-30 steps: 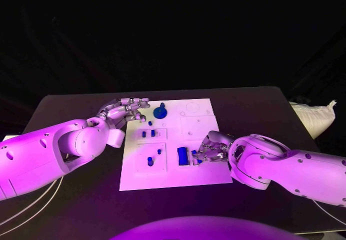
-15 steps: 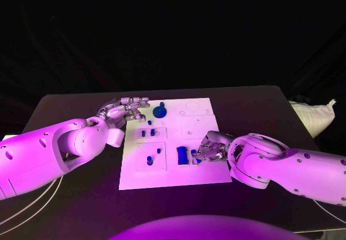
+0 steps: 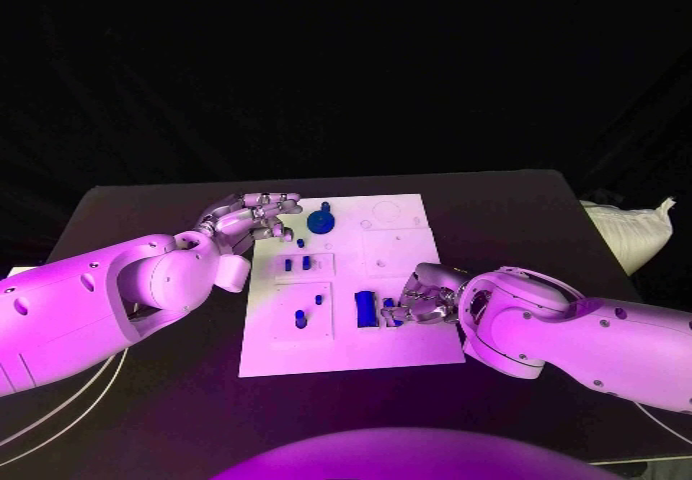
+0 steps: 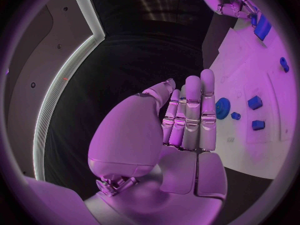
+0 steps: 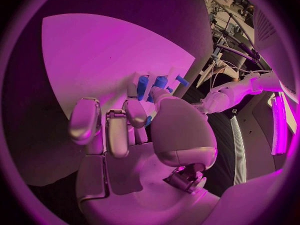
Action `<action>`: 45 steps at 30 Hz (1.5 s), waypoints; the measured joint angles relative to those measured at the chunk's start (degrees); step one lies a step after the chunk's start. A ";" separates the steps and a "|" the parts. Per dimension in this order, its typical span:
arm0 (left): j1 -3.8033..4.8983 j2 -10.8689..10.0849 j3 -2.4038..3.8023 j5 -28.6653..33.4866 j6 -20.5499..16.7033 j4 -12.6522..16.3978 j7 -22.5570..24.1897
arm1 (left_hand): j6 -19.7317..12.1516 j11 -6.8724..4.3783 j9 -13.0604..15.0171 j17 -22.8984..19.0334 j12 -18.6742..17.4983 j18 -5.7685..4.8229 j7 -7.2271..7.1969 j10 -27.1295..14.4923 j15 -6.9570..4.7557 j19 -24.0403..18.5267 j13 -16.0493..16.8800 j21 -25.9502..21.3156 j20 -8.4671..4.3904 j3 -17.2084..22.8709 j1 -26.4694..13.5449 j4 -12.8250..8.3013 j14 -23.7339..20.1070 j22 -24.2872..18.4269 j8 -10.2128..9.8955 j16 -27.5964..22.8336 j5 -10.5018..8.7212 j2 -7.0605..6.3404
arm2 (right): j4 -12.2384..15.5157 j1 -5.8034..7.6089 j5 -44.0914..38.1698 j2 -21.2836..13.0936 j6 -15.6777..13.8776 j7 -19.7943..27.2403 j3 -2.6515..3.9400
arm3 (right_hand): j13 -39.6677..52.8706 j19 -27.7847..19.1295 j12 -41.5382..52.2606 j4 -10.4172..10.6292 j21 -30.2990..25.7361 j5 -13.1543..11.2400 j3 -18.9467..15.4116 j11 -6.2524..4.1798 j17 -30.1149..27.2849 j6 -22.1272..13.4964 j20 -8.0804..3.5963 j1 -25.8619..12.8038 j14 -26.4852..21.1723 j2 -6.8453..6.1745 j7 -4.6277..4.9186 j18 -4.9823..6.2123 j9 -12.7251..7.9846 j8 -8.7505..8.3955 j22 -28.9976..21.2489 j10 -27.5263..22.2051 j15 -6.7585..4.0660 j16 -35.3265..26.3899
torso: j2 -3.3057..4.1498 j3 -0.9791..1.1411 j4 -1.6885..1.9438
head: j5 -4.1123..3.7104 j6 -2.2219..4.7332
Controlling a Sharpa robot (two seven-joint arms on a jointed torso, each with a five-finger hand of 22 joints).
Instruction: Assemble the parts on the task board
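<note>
The white task board point(image 3: 397, 255) lies in the middle of the black table. A blue gear point(image 3: 320, 223) stands at its far edge, and small blue pegs point(image 3: 296, 266) sit in the panels at its left. My left hand point(image 3: 251, 215) hovers at the board's far left corner beside the gear point(image 4: 222, 106), fingers straight and holding nothing point(image 4: 187, 115). My right hand point(image 3: 421, 298) is curled low over the board's near right part, beside a blue block point(image 3: 365, 310). Its fingertips pinch a small blue part point(image 3: 391, 313), seen as a blue sliver point(image 5: 148, 120) by the thumb.
A white bag point(image 3: 629, 232) lies past the table's right edge. Pale cables point(image 3: 51, 415) run along the table's near left. Bare board point(image 5: 94, 60) stretches out beyond my right hand.
My right hand has stayed about where it was beside the blue block. The left hand and the gear have stayed put.
</note>
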 measured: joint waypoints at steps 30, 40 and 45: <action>0.00 0.12 0.00 -0.21 0.36 -0.83 -0.31 | 0.00 0.20 0.00 -0.06 0.00 0.00 -0.01 -0.19 -0.05 0.00 -0.02 -0.12 0.00 0.00 0.00 0.00 -0.06 0.00 0.00 0.00 0.00 0.00 | 2.34 -0.13 -4.41 -1.37 0.40 0.67 0.00 | 0.80 0.21 -0.26 -1.92 0.00 -4.87 -8.55 -0.15 -0.01 -0.05 -0.21 0.12 0.00 5.64 0.04 0.00 1.06 -0.01 0.25 0.25 0.00 -0.01 | -0.05 -0.02 -0.01 | -0.02 0.07; 0.00 0.06 0.00 -0.23 0.36 -0.87 -0.30 | 0.00 0.20 0.00 -0.05 0.00 0.00 -0.01 -0.19 -0.05 0.00 -0.02 -0.12 0.00 0.00 0.00 0.00 -0.06 0.01 0.00 0.00 0.00 0.00 | 2.33 -0.16 -10.40 -1.78 1.83 1.39 0.00 | 0.87 0.21 -0.73 -4.11 0.00 -6.31 -9.41 -0.15 -0.02 -0.05 -0.21 5.45 0.00 5.00 0.04 0.00 1.22 -0.01 0.25 0.25 0.01 -0.01 | -0.03 0.01 -0.03 | -0.04 0.21; 0.00 0.06 0.00 -0.24 0.36 -0.89 -0.30 | 0.00 0.20 0.00 -0.05 0.00 0.00 -0.01 -0.19 -0.05 0.00 -0.02 -0.12 0.00 0.00 0.00 0.00 -0.06 0.01 0.00 0.00 0.00 0.00 | 2.36 -0.20 -11.50 -1.76 2.51 1.73 0.00 | 0.92 0.21 -0.73 -4.30 0.00 -6.54 -9.61 -0.15 -0.02 -0.05 -0.21 5.92 0.00 4.98 0.04 0.00 1.22 -0.01 0.25 0.25 0.01 -0.01 | -0.03 0.03 -0.03 | -0.03 0.26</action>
